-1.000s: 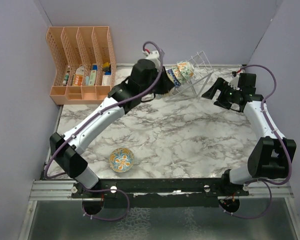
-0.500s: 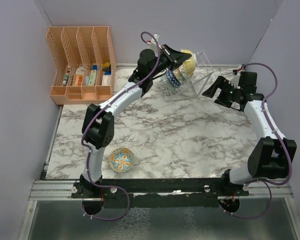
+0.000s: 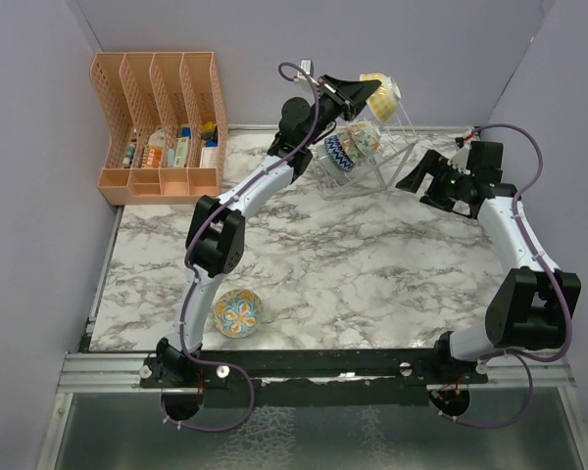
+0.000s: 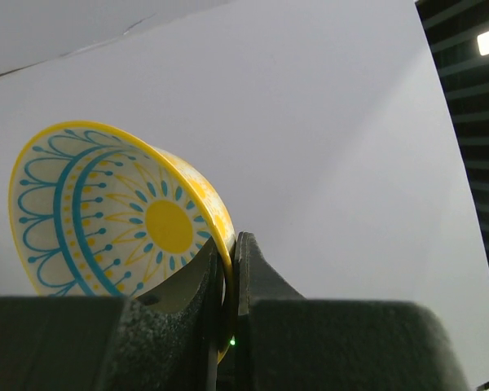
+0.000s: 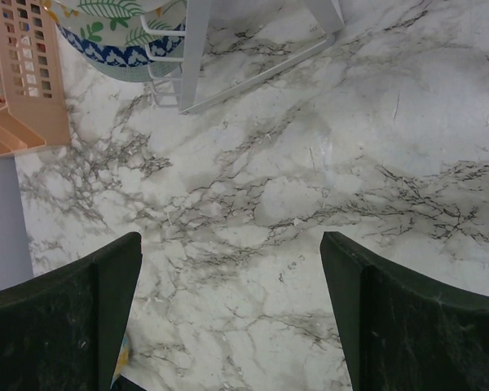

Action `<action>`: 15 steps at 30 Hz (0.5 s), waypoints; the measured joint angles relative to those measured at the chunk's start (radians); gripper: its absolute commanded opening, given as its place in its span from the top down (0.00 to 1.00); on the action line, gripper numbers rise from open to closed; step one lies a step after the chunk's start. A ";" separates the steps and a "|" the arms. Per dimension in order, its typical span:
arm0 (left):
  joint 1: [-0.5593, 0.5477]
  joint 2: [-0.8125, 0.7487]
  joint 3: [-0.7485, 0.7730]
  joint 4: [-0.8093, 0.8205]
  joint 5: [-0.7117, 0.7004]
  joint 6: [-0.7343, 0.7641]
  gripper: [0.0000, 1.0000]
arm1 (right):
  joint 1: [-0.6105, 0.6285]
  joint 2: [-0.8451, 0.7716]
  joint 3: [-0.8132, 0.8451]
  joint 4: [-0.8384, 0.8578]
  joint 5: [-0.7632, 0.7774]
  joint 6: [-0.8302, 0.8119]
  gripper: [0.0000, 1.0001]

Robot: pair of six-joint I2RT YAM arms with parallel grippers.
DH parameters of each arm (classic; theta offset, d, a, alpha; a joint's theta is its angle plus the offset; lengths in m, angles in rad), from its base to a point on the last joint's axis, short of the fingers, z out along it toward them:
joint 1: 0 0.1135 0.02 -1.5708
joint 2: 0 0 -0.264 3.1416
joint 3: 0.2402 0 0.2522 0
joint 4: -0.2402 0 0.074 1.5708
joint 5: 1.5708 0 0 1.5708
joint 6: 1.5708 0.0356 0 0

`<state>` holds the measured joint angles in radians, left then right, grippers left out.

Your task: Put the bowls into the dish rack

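Left end effector (image 4: 226, 259) clamps the yellow bowl (image 4: 118, 216) by its rim; right end effector (image 5: 231, 273) gapes wide, empty.

top: above near edge, whole grey-veined marble desk (image 3: 372, 264) | left wrist: close, facing pale wall (image 4: 334, 163) | right wrist: downward, shares thin white wire rack (image 5: 197, 57) with top

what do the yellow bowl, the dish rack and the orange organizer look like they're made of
Yellow bowl: probably glazed ceramic, going by its glossy painted pattern and thick rim.
Dish rack: thin bars and wire, seemingly white-coated metal, though plastic can't be ruled out.
Orange organizer: moulded plastic with a matte look and a uniform slotted lattice in one colour.
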<state>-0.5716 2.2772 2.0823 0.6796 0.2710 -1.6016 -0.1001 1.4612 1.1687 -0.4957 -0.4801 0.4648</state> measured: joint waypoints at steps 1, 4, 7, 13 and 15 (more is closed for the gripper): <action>0.000 0.025 0.026 -0.004 -0.007 -0.006 1.00 | 0.000 0.000 0.000 0.000 0.000 -0.001 0.09; 0.000 0.086 0.088 -0.014 -0.028 -0.019 1.00 | 0.000 0.001 0.000 0.000 0.000 -0.007 0.09; 0.000 0.144 0.136 -0.014 -0.054 -0.038 1.00 | 0.000 0.005 0.000 0.001 0.000 -0.009 0.09; 0.000 0.213 0.168 -0.020 -0.083 -0.061 1.00 | -0.006 0.018 0.000 0.003 0.000 -0.015 0.09; 0.000 0.224 0.170 -0.021 -0.088 -0.069 1.00 | -0.007 0.023 0.000 0.003 0.000 -0.016 0.09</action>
<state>-0.5716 2.5015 2.2524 0.6582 0.1833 -1.6707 -0.1070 1.4845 1.1687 -0.4927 -0.4797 0.4484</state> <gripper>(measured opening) 0.075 0.910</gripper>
